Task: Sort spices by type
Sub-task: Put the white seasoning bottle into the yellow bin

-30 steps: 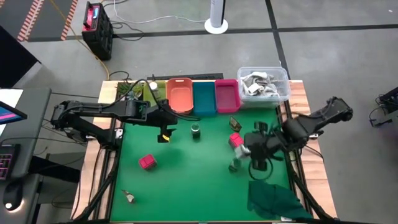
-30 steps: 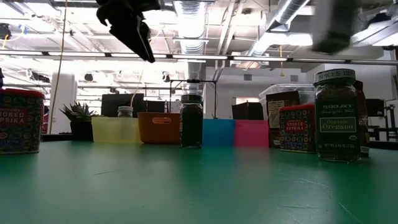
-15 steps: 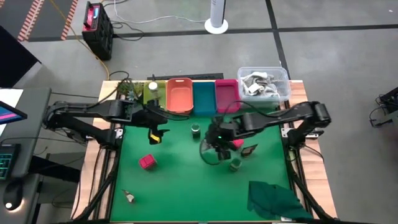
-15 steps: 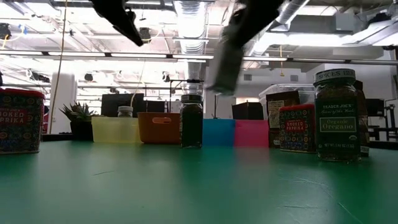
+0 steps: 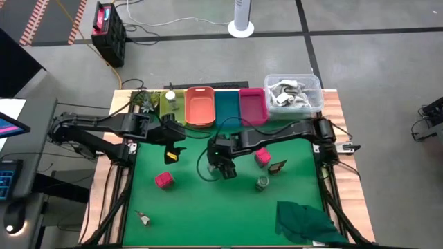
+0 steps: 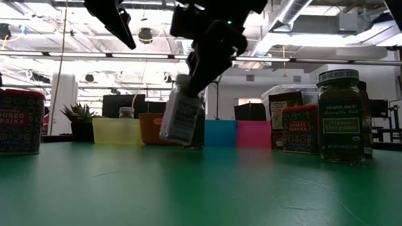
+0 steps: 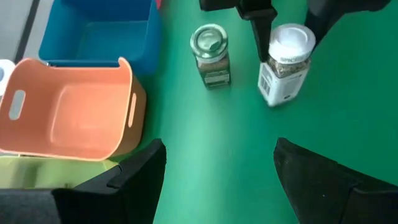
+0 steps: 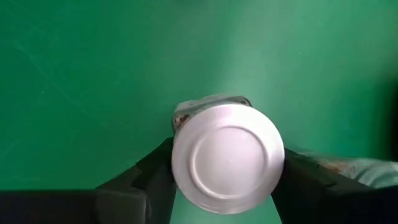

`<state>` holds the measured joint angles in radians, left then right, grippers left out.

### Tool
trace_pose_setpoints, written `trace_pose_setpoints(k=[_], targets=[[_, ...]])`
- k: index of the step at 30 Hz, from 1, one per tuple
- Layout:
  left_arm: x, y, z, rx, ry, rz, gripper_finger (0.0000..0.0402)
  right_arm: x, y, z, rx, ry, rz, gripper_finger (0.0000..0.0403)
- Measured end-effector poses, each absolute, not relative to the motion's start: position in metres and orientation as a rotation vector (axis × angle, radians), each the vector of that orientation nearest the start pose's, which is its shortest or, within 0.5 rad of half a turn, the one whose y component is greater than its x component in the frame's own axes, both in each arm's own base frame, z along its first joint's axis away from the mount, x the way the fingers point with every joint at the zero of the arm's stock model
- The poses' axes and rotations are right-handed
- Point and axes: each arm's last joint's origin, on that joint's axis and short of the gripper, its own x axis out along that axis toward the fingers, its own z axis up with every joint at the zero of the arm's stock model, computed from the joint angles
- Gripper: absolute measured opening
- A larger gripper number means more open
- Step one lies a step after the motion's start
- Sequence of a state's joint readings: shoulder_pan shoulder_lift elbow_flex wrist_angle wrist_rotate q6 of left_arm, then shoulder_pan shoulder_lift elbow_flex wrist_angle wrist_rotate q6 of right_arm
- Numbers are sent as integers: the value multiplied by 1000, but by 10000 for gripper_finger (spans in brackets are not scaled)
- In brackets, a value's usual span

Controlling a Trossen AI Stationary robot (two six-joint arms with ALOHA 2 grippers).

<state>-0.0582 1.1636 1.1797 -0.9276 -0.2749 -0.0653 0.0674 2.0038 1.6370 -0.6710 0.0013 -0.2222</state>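
Observation:
My right gripper is out over the table's middle, shut on a white-capped spice jar, which shows from above in the right wrist view. A green-lidded jar stands on its base just beyond it. My left gripper hovers open to their left, touching nothing. Two pink-red cube packets, a dark sachet and a second green-lidded jar rest on the green mat. Another white-capped jar stands in the yellow tray. My right gripper pinches the jar at its white cap between the two fingers, coming from above and pointing down. The jar hangs tilted below the fingers, its bottom close to the mat. I cannot tell whether it touches the mat.
Yellow, orange, blue and pink trays line the far edge, with a clear tub at their right. A dark green cloth lies at the near right corner, a small item near left.
My right arm has swung from the table's right side toward its middle, carrying the white-capped jar, and has come down beside the green-lidded jar; the jar now hangs tilted just over the mat. My left gripper has drifted slightly toward the left edge.

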Motion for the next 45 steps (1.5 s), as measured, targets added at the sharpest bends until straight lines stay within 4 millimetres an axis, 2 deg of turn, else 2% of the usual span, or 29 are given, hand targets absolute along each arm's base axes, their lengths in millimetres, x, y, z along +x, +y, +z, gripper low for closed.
trace_pose_setpoints(k=[8, 13, 17, 23, 28, 33, 37, 40, 45], targets=[[218, -5, 334, 90, 899, 215, 286, 435, 24, 236, -229, 1009, 163, 306], [218, -5, 334, 86, 894, 216, 286, 427, 24, 257, -218, 1059, 162, 325], [221, -6, 324, 71, 888, 214, 286, 405, 22, 276, -185, 1103, 143, 326], [229, -8, 298, 22, 842, 170, 286, 356, 9, 274, -90, 1162, 34, 326], [240, -12, 291, 7, 710, 142, 286, 312, 1, 276, -44, 1027, -127, 326], [261, -20, 285, 37, 645, 103, 286, 276, 0, 281, -5, 821, -285, 326], [282, -28, 268, 32, 646, 87, 286, 259, 4, 280, -18, 690, -386, 326], [296, -34, 252, 14, 667, 84, 286, 251, 8, 286, -38, 601, -433, 326], [309, -44, 232, 59, 703, 52, 286, 245, 12, 295, -68, 533, -455, 326]])
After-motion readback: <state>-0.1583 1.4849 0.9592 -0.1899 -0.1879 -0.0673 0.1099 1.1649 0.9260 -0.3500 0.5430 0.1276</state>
